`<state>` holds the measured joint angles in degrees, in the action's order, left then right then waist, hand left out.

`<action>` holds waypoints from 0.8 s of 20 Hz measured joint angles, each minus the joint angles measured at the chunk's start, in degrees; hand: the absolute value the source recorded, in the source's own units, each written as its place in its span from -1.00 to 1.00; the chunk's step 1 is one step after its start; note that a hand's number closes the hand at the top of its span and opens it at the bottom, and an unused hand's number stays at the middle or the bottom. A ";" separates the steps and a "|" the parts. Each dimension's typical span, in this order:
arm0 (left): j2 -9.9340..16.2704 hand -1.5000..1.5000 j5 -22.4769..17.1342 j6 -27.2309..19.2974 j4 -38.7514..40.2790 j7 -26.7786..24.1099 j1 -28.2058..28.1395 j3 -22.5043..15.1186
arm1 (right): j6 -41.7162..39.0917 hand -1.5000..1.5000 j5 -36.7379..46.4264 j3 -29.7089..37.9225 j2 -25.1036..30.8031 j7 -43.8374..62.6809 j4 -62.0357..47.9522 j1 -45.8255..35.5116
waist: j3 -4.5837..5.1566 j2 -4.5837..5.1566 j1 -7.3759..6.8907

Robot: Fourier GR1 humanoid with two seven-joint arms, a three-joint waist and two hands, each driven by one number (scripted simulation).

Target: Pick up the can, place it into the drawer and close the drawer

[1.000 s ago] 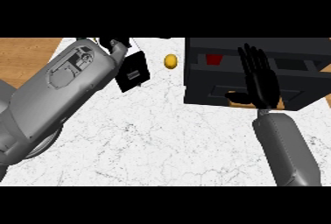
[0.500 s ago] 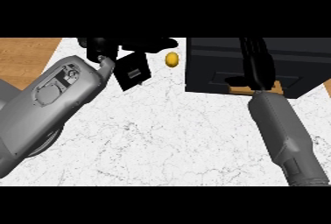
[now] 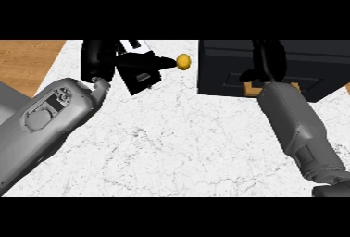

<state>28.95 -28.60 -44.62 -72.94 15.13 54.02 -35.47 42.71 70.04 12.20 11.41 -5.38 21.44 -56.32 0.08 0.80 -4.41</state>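
The black drawer unit (image 3: 226, 69) fills the upper right of the head view. No open compartment shows at its front. My right hand (image 3: 268, 58) lies against that front with its fingers straight, pointing away from me, and the grey forearm (image 3: 294, 125) runs back to the lower right. The can is not visible in this view. My left hand (image 3: 96, 60) is at the upper left with its fingers closing around a black angular object.
A black angular object (image 3: 140, 71) with a white patch stands on the white marble counter (image 3: 178, 148), my left hand closing around it. Just right of it lies a small yellow round item (image 3: 183, 61). Wooden surface (image 3: 27, 60) shows at the far left.
The right hand has moved forward against the drawer front, which has gone in. The red can seen inside the drawer one second ago no longer shows. My left forearm has moved back a little.
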 measured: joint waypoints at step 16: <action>2.00 -1.00 1.56 1.28 -5.91 -1.22 -6.93 1.57 | -3.46 -1.00 -5.43 6.02 1.07 -9.01 -7.35 -6.87 | -0.35 0.98 0.32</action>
<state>30.95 -27.04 -43.34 -78.85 13.91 47.09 -33.91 39.25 64.62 18.22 12.48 -14.39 14.08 -63.19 -0.26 1.79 -4.09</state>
